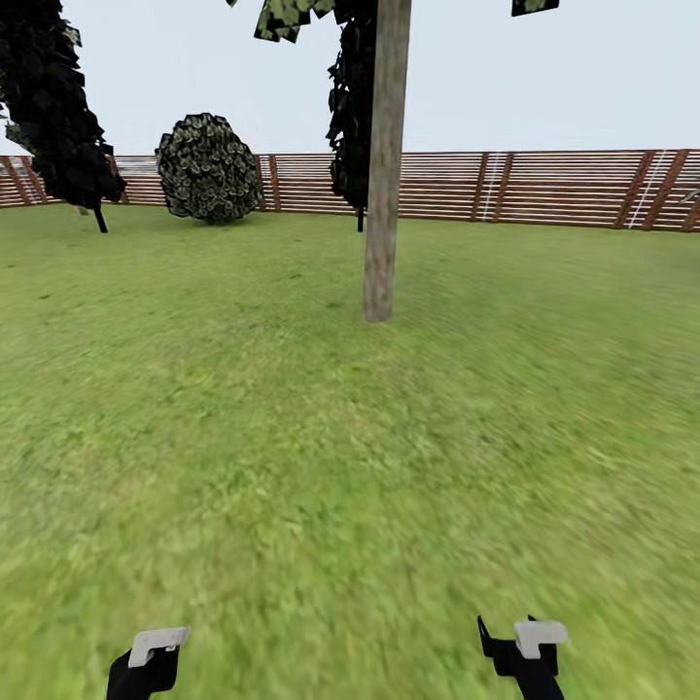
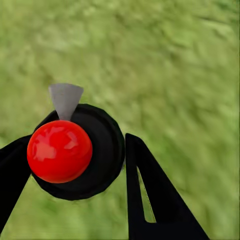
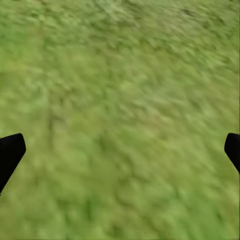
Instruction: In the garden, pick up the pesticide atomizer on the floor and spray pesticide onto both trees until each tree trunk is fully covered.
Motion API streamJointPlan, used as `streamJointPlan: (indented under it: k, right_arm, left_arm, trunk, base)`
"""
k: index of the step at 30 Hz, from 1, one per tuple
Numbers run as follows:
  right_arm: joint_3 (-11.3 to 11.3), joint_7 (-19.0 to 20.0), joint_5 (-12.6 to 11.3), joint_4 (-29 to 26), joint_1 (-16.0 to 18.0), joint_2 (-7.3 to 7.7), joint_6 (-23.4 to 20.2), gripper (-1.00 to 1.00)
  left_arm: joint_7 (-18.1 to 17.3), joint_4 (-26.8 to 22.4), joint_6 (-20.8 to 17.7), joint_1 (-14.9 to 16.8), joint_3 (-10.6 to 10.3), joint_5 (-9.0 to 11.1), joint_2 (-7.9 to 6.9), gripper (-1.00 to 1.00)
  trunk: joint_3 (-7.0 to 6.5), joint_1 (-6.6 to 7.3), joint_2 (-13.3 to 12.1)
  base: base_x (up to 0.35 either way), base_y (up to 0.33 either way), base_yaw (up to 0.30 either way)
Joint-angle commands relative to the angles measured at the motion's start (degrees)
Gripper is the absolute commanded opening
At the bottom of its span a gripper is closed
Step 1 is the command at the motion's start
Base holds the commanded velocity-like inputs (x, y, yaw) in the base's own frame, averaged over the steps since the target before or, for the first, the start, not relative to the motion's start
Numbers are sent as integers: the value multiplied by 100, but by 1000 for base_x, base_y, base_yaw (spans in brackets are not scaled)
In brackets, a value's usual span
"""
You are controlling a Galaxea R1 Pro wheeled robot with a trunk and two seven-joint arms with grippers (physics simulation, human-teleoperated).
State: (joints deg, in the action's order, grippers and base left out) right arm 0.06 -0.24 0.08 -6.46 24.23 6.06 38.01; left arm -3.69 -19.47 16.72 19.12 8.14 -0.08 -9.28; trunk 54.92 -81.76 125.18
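Seen from the left wrist, the pesticide atomizer (image 2: 75, 150) has a round black body, a glossy red ball top and a grey cone nozzle. My left gripper (image 2: 77, 145) is shut on it, one black finger on each side. Low in the head view that gripper (image 1: 146, 663) hangs over the grass. My right gripper (image 3: 122, 145) is open, fingers wide apart, with only grass between them; it sits at the head view's lower right (image 1: 525, 653). One tree trunk (image 1: 382, 194), pale grey-brown and bare, rises from the lawn straight ahead, a few metres away. Its crown is mostly cut off above.
A brown slat fence (image 1: 544, 187) runs across the back of the green lawn (image 1: 340, 437). A round dark bush (image 1: 207, 167) stands by it at left. A near-black narrow tree (image 1: 53, 107) is at far left, another (image 1: 352, 107) behind the trunk.
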Motion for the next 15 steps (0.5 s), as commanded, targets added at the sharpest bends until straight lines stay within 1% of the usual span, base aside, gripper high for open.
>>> streamJointPlan:
  k: [1,15]
  right_arm:
    - [2,-2,1,5,3,1,17,100]
    - [3,-2,1,5,3,1,17,100]
  left_arm:
    - [-39,5,16,4,38,-1,4,-100]
    - [-40,5,16,4,38,-1,6,-100]
  trunk:
    - [5,-3,2]
    - [5,-3,2]
  base:
    - [339,0,0]
    - [339,0,0]
